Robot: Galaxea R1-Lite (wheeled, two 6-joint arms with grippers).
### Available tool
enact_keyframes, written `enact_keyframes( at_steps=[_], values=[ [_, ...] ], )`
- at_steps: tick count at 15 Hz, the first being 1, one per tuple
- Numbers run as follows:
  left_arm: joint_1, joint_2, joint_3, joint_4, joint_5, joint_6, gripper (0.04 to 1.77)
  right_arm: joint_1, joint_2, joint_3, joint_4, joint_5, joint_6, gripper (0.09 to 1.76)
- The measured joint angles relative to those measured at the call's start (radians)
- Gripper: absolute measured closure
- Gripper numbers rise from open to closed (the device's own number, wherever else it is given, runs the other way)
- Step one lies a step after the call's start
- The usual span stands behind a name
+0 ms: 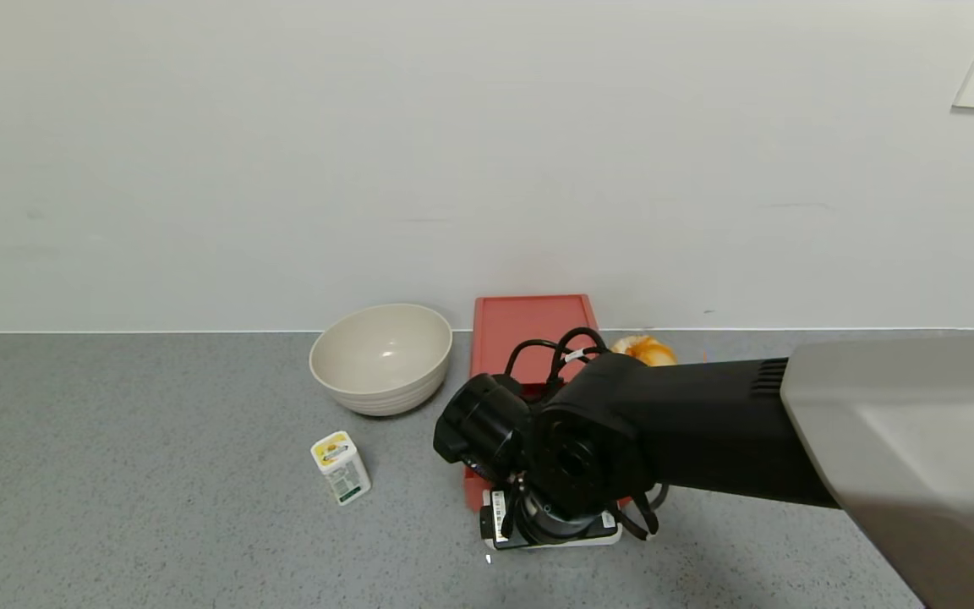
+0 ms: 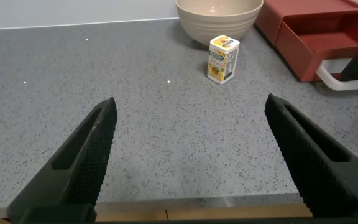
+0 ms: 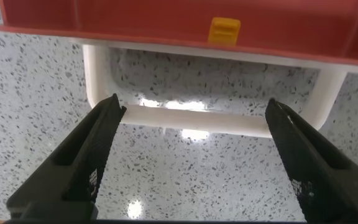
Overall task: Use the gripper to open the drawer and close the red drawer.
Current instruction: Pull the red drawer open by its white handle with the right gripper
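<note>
The salmon-red drawer [image 1: 529, 328] stands by the back wall, its tray pulled out toward me, as the left wrist view [image 2: 319, 34] also shows. The white loop handle [image 3: 210, 118] is fixed to the front of the tray. My right gripper [image 3: 191, 109] points down over the handle, fingers wide open, with the tips at the handle bar's two ends and nothing held. In the head view the right gripper [image 1: 548, 526] hides most of the tray. My left gripper [image 2: 190, 106] is open and empty above bare counter, out of the head view.
A beige bowl [image 1: 381, 357] stands left of the drawer. A small white bottle with a yellow label [image 1: 341, 468] stands in front of the bowl. An orange thing [image 1: 644, 349] lies right of the drawer, behind my right arm. The counter's front edge [image 2: 197, 211] is under my left gripper.
</note>
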Motion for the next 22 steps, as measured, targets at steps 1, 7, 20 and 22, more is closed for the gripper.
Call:
enact_keyframes(
  at_steps=[1,7,20,22],
  values=[
    [0.000,0.000,0.000,0.000,0.001,0.000,0.09,0.003,-0.003,0.011,-0.001,-0.001,0.001,0.14],
    [0.000,0.000,0.000,0.000,0.002,-0.001,0.09,0.016,-0.016,0.034,0.001,0.011,0.018,0.14],
    [0.000,0.000,0.000,0.000,0.001,-0.001,0.09,0.026,-0.120,0.031,0.032,0.007,0.002,0.14],
    [0.000,0.000,0.000,0.000,0.001,-0.001,0.09,0.028,-0.151,0.029,0.063,0.003,-0.018,0.14]
  ],
)
